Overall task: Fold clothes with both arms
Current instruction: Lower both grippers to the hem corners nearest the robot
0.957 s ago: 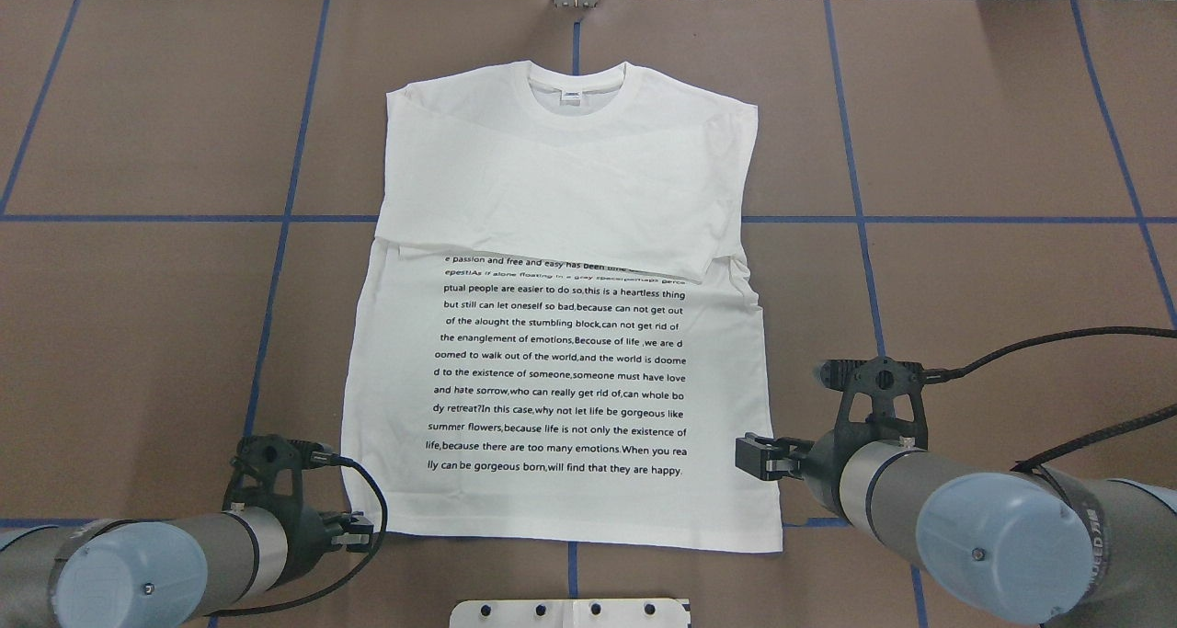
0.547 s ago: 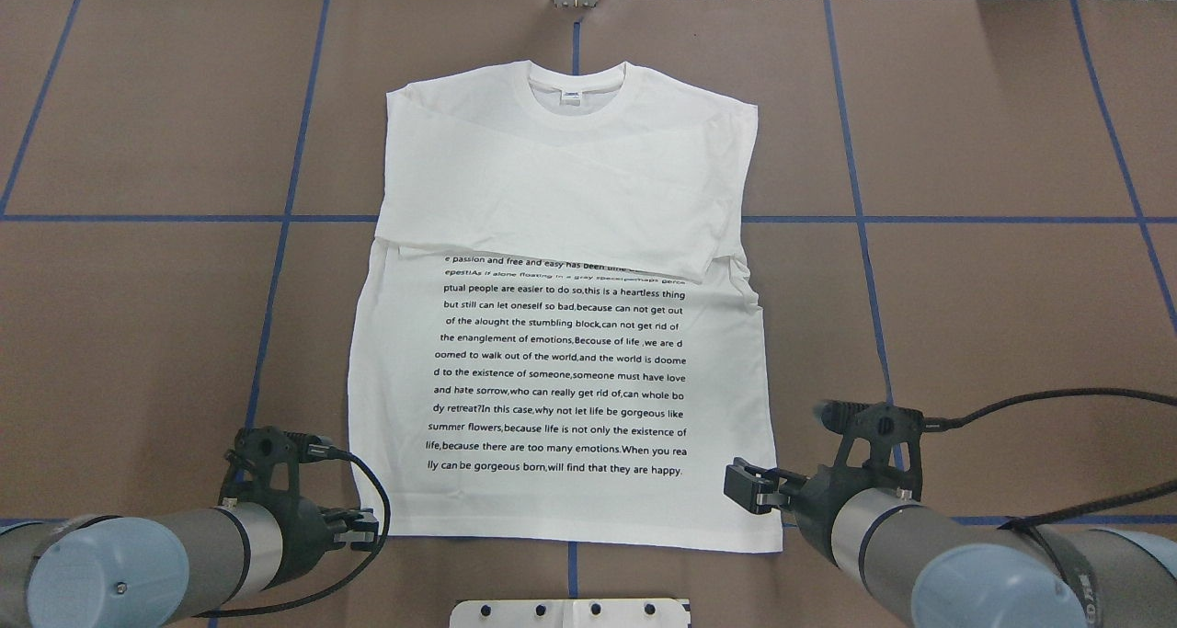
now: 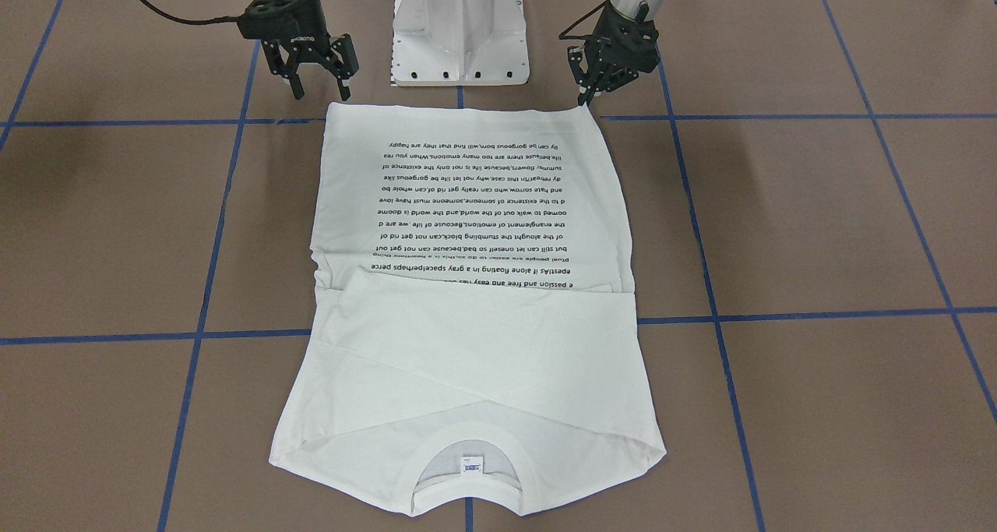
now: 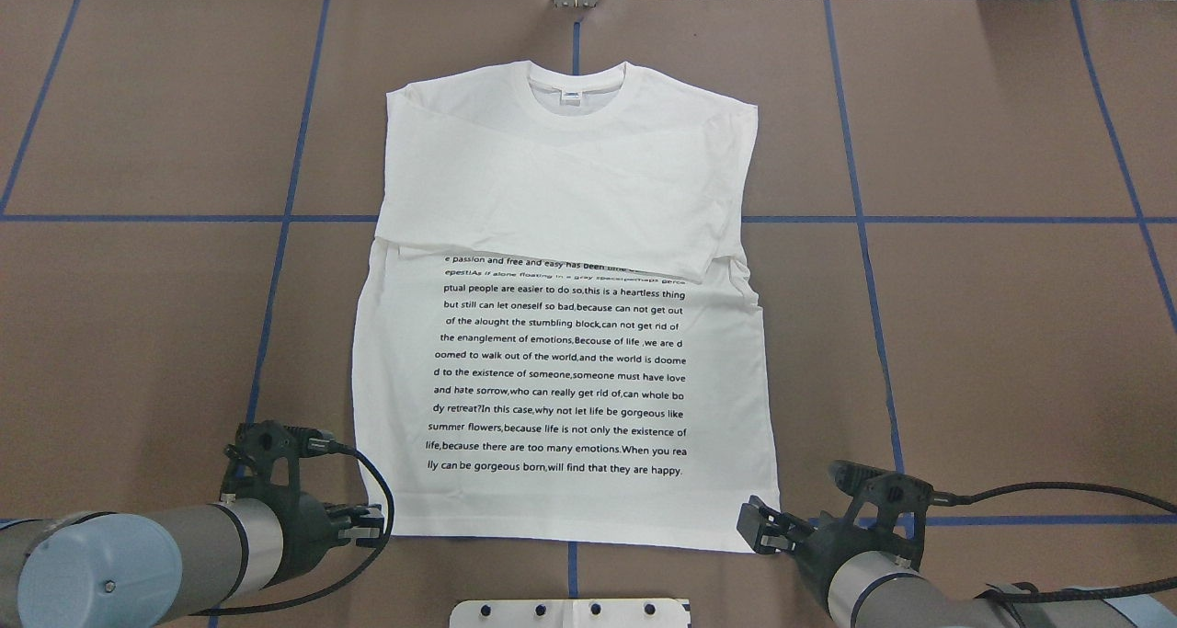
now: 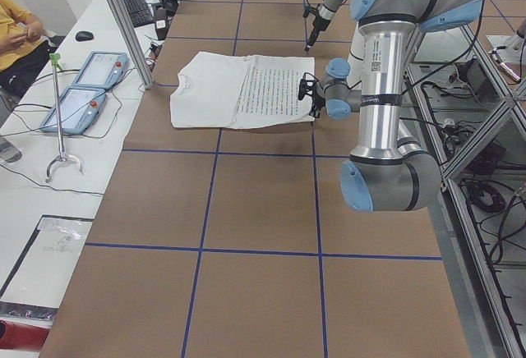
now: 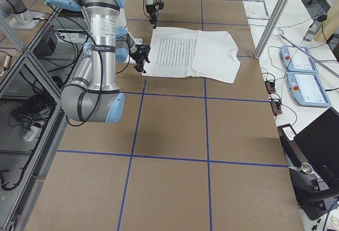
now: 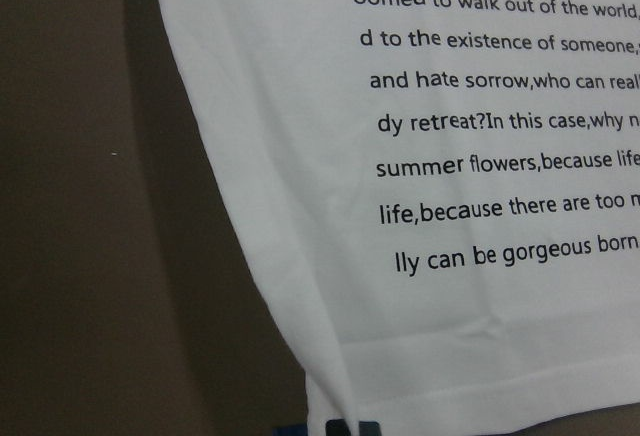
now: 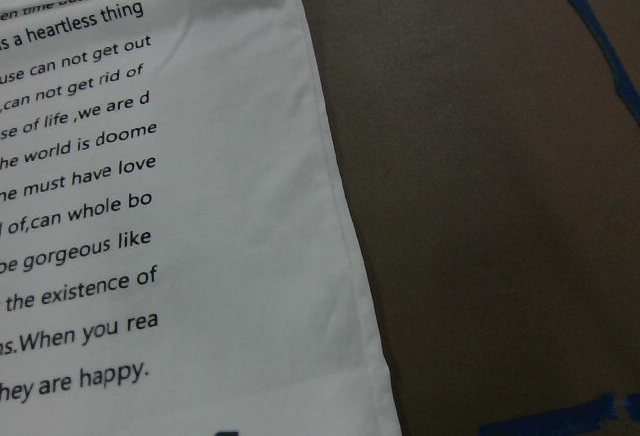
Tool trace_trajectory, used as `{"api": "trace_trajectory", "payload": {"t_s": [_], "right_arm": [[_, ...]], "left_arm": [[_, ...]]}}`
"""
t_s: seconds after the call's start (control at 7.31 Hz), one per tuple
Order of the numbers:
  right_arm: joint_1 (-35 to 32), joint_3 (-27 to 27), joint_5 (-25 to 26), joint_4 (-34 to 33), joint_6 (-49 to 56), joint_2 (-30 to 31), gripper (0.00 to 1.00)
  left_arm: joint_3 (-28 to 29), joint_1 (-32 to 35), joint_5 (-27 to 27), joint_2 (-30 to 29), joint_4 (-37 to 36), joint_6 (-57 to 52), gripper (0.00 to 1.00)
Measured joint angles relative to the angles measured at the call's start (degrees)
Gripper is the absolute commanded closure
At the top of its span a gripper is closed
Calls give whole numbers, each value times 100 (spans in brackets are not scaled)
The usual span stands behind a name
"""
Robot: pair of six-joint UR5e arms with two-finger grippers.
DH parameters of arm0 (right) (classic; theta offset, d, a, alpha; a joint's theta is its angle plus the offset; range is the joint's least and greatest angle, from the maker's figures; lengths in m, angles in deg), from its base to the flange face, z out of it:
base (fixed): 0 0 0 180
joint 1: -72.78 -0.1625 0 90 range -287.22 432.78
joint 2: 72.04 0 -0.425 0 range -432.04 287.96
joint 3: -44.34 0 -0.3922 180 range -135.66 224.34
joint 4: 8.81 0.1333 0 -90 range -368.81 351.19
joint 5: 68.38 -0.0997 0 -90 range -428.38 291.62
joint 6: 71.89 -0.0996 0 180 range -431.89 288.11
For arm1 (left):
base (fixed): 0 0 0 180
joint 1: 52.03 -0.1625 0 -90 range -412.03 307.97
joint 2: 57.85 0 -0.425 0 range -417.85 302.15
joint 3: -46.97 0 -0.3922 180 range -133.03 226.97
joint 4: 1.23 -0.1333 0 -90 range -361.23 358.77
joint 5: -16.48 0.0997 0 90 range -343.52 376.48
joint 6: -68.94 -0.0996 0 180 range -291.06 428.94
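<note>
Two-handed, hovering left gripper (image 4: 371, 524) and right gripper (image 4: 756, 525), left closed, right spread, at robot-side hem corners of T-shirt (image 4: 561, 334) lying flat on tabletop (image 4: 1011, 334), expecting soft, light, floppy cloth, so pinching those corners.

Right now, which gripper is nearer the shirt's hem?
Left, it seems. The left gripper has its tips at one corner of the hem; the right gripper hangs open just short of the other corner.
</note>
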Motion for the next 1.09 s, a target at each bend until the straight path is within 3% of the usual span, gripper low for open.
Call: {"api": "trace_trajectory", "payload": {"t_s": [0.14, 0.68, 0.96, 1.09], "right_arm": [[113, 115, 154, 2, -164, -10, 28], [382, 487, 464, -44, -355, -237, 29], [396, 531, 484, -106, -330, -271, 45], [399, 538, 483, -191, -324, -321, 45]], "left_arm": [[-8, 1, 2, -1, 6, 13, 100], [-19, 1, 3, 1, 14, 113, 100], [-25, 1, 4, 0, 14, 133, 100], [-26, 1, 5, -1, 14, 135, 100]]}}
